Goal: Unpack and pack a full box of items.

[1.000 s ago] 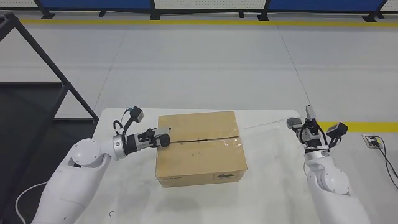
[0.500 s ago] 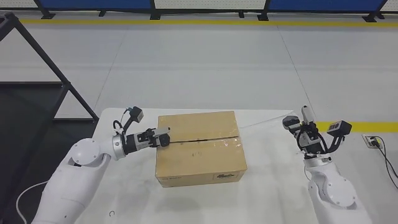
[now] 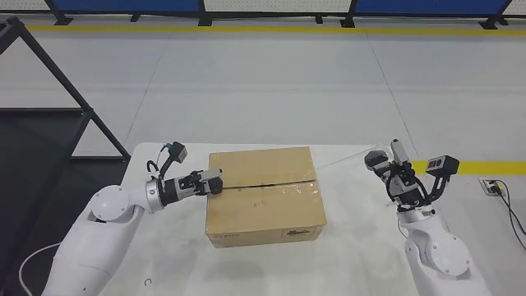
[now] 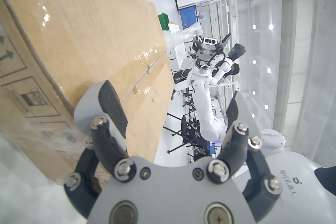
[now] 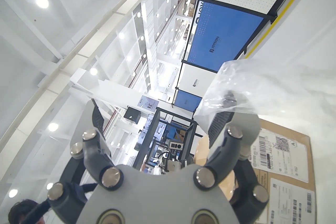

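Observation:
A closed brown cardboard box (image 3: 263,196) stands in the middle of the white table, its top seam covered in clear tape. My left gripper (image 3: 214,183) is at the box's left edge by the seam. It is open (image 4: 174,112), with one finger (image 4: 113,104) against the box (image 4: 78,38) at its top corner. My right gripper (image 3: 385,159) hangs raised off the box's right side, open (image 5: 157,117). A crumpled piece of clear film (image 5: 249,88) clings to one fingertip (image 5: 219,122). A thin clear strand (image 3: 341,161) runs from the box towards it.
The white table (image 3: 353,238) has bare room to the right of and in front of the box. A small dark ring (image 3: 148,282) lies near the front left edge. A black rack (image 3: 49,123) stands beyond the table's left side.
My right gripper has moved left towards the box, staying raised. The left gripper has stayed at the box's left edge, and the box has not shifted.

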